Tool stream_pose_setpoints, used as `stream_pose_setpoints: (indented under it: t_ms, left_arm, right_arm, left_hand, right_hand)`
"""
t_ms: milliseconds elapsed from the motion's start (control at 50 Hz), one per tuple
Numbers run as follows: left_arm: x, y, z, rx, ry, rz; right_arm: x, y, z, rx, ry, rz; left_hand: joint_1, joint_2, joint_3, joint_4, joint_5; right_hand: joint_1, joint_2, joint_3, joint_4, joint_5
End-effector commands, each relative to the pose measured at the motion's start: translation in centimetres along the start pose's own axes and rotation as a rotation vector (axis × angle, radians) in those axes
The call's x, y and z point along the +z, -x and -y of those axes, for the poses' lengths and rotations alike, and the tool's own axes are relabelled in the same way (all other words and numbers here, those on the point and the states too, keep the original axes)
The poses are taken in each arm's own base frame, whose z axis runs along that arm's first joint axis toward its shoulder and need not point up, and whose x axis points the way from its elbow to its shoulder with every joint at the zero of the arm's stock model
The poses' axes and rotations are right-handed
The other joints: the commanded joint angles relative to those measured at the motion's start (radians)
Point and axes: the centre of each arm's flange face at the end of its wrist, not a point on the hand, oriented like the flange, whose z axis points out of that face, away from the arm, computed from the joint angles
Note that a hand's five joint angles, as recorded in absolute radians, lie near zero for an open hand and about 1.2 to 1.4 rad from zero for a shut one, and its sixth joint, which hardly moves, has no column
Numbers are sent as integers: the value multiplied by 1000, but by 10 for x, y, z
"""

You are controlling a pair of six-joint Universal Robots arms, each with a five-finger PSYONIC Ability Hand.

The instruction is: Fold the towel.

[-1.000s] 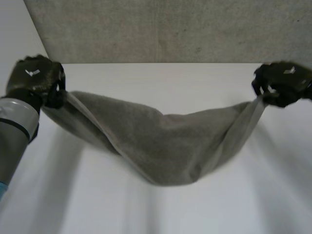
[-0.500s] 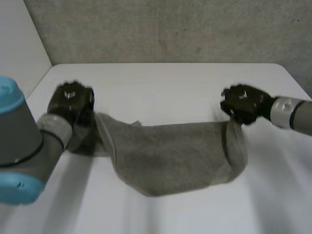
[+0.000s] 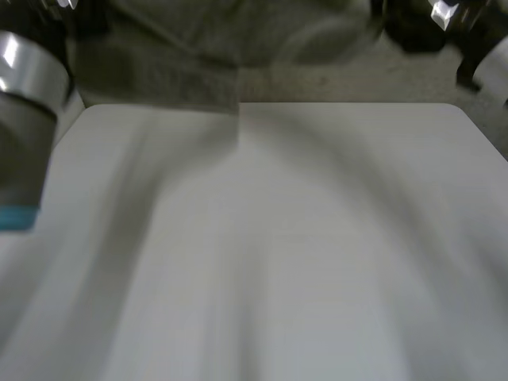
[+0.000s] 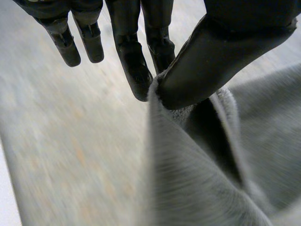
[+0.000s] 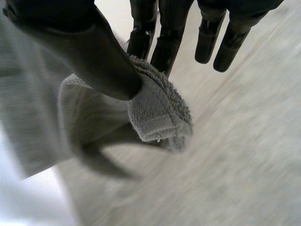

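High above the white table (image 3: 278, 238), the grey towel (image 3: 182, 55) hangs between both hands, clear of the surface. The left hand (image 4: 216, 61) pinches one corner between thumb and straight fingers, with its other fingers extended and free. The right hand (image 5: 89, 56) likewise clamps a bunched corner under its thumb. Both arms are raised and set wide apart.

Grey terry towel (image 3: 159, 75) hangs aloft, stretched sideways.
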Motion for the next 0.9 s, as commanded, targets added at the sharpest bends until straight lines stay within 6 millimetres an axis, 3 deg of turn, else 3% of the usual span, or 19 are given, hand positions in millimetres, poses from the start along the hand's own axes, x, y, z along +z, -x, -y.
stream_pose_setpoints:
  t_ms: [20, 40, 60, 80, 100, 120, 160, 240, 360, 460, 520, 580, 680, 780, 900]
  left_arm:
    - [-65, -11, -92, -5, 337, -62]
    - [-65, -11, -93, -5, 338, -62]
    - [-79, -14, -113, -9, 416, -71]
    - [-79, -14, -113, -9, 417, -71]
    - [-91, -20, -130, -13, 482, -88]
    - [-105, -25, -147, -16, 553, -101]
    - [-114, -29, -158, -18, 601, -113]
    - [-128, -34, -172, -13, 673, -134]
    - [-127, -31, -169, -12, 691, -125]
    - [-118, -26, -148, -12, 650, -114]
    - [-112, -23, -117, -19, 578, -106]
    - [-111, -21, -106, -20, 554, -104]
    - [-116, -20, -72, -24, 497, -109]
    - [-119, -17, -52, -24, 461, -104]
    - [-115, -12, -37, -21, 410, -90]
  right_arm:
    - [-21, 27, -80, 62, 211, 90]
    - [-25, 33, -95, 55, 247, 110]
    - [-25, 33, -95, 54, 248, 110]
    - [-30, 40, -111, 43, 290, 131]
    - [-35, 47, -125, 30, 330, 151]
    - [-35, 47, -125, 30, 330, 151]
    - [-47, 59, -150, 5, 418, 196]
    - [-57, 65, -160, -19, 494, 243]
    - [-65, 68, -158, -16, 558, 267]
    - [-63, 65, -139, -40, 536, 252]
    - [-63, 63, -123, -34, 515, 241]
    - [-63, 61, -110, -34, 494, 230]
    - [-64, 59, -95, -50, 466, 227]
    - [-70, 56, -73, -67, 423, 231]
    - [-73, 48, -66, -78, 411, 216]
  left_hand:
    - [137, 100, -48, -54, 74]
    - [137, 100, -48, -54, 74]
    - [137, 100, -48, -54, 74]
    - [137, 100, -48, -54, 74]
    - [137, 100, -48, -54, 74]
    - [137, 100, -48, -54, 74]
    - [137, 100, -48, -54, 74]
    - [137, 100, -48, -54, 74]
    - [137, 100, -48, -54, 74]
    - [137, 100, -48, -54, 74]
    - [137, 100, -48, -54, 74]
    - [137, 100, -48, -54, 74]
    - [137, 100, -48, -54, 74]
    - [137, 100, -48, -54, 74]
    - [137, 100, -48, -54, 74]
  right_hand:
    - [100, 131, -45, -75, 75]
    - [100, 131, -45, -75, 75]
    - [100, 131, -45, -75, 75]
    - [100, 131, -45, -75, 75]
    - [100, 131, -45, -75, 75]
    - [100, 131, -45, -75, 75]
    - [100, 131, -45, -75, 75]
    - [100, 131, -45, -75, 75]
    - [100, 131, -45, -75, 75]
    - [100, 131, -45, -75, 75]
    - [100, 131, -45, -75, 75]
    - [100, 131, -45, -75, 75]
    - [100, 131, -45, -75, 75]
    - [100, 131, -45, -75, 75]
    - [100, 131, -45, -75, 75]
